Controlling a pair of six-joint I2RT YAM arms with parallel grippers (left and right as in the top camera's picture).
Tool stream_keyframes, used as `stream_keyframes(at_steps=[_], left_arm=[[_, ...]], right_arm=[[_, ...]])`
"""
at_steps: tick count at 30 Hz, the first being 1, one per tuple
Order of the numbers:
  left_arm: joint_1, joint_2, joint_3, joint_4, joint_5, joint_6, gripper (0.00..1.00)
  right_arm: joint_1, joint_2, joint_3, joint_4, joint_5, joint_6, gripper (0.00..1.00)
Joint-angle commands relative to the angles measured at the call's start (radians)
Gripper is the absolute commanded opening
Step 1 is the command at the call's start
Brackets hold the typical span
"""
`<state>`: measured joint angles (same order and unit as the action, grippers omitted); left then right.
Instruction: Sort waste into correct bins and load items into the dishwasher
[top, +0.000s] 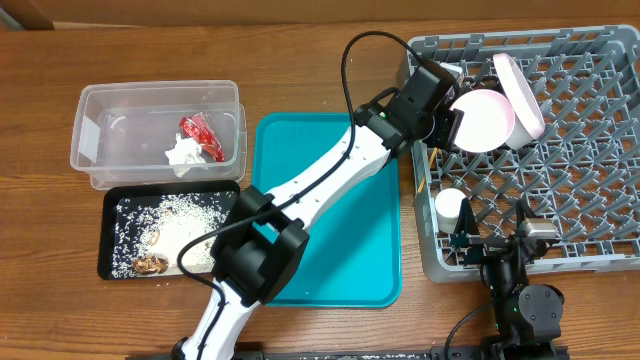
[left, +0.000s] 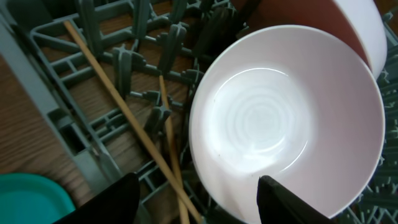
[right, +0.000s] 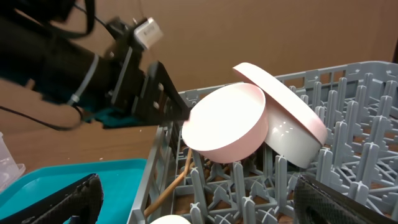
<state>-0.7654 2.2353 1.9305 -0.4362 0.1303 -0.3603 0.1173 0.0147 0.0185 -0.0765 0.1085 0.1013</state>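
Observation:
The white bowl (top: 485, 120) stands on its side among the pegs of the grey dish rack (top: 600, 160), leaning against a second tilted white bowl (top: 522, 92). My left gripper (top: 452, 122) is open right at the bowl's rim; in the left wrist view the bowl (left: 280, 118) fills the space ahead of the spread fingers (left: 198, 179). Two wooden chopsticks (left: 118, 106) lie on the rack floor. The small white cup (top: 450, 207) stands in the rack's near left corner. My right gripper (right: 198, 183) is open and empty, above the rack's front wall.
The clear tub (top: 95, 140) holds the red wrapper (top: 200, 132) and white tissue (top: 183, 153). The black tray (top: 110, 240) holds rice grains (top: 185, 225) and brown scraps (top: 150, 265). The teal tray (top: 330, 200) lies between them and the rack, under my left arm.

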Motion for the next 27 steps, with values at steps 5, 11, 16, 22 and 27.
stream_keyframes(at_steps=[5, 11, 16, 22, 27], left_arm=[[0.000, 0.048, 0.002, 0.064, 0.119, -0.043, 0.54], [0.000, 0.050, 0.002, 0.074, 0.126, -0.045, 0.36], [0.000, 0.054, 0.002, 0.045, 0.106, -0.044, 0.43], [-0.001, 0.067, 0.002, 0.040, 0.111, -0.045, 0.42], [0.000, 0.066, 0.002, 0.053, 0.125, -0.057, 0.41]], right_arm=[[-0.006, -0.010, -0.010, 0.004, 0.002, 0.003, 1.00], [-0.006, -0.010, -0.010, 0.004, 0.002, 0.003, 1.00], [-0.006, -0.010, -0.010, 0.004, 0.002, 0.003, 1.00], [-0.006, -0.010, -0.010, 0.004, 0.003, 0.003, 1.00], [-0.006, -0.010, -0.010, 0.004, 0.002, 0.003, 1.00]])
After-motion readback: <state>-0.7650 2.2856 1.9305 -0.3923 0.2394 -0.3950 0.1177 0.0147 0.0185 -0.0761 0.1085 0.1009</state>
